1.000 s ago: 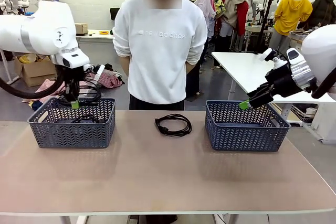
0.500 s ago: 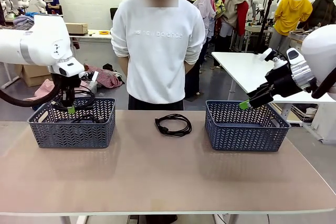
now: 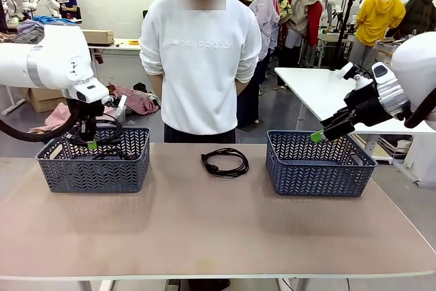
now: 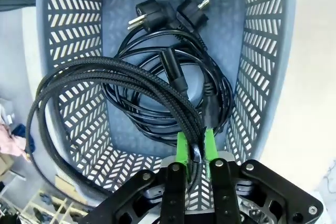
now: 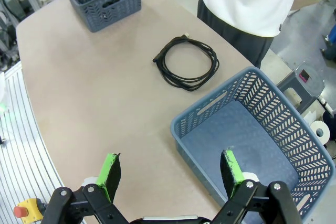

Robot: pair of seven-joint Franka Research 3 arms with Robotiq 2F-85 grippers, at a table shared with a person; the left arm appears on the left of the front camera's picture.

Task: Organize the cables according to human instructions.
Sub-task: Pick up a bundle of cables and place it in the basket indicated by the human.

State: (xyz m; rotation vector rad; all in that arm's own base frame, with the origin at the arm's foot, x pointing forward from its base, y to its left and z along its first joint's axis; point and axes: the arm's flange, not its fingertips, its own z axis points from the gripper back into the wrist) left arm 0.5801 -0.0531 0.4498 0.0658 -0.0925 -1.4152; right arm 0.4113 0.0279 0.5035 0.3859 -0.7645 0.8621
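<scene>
While the braided cable (image 4: 105, 69) hung pinched between the left gripper's (image 4: 193, 141) green pads, which were closed almost together on its strands, it had sunk within the last second from above the left basket (image 4: 252, 77) down to its rim. That suggested the drop-off was near, though the grip had not visibly let go. In the left wrist view the coil's long axis ran from the pads up and leftward, its far loop spilling over the basket wall. Beneath it lay a smooth cord (image 4: 157, 61), its plugs pointing at the basket's far end. Another coiled cable (image 3: 225, 162) waited flat on the table (image 3: 204, 236) between the baskets. The right gripper (image 5: 170, 163) hovered wide open and empty by the right basket (image 5: 210, 124), angled down toward the middle of the table.
</scene>
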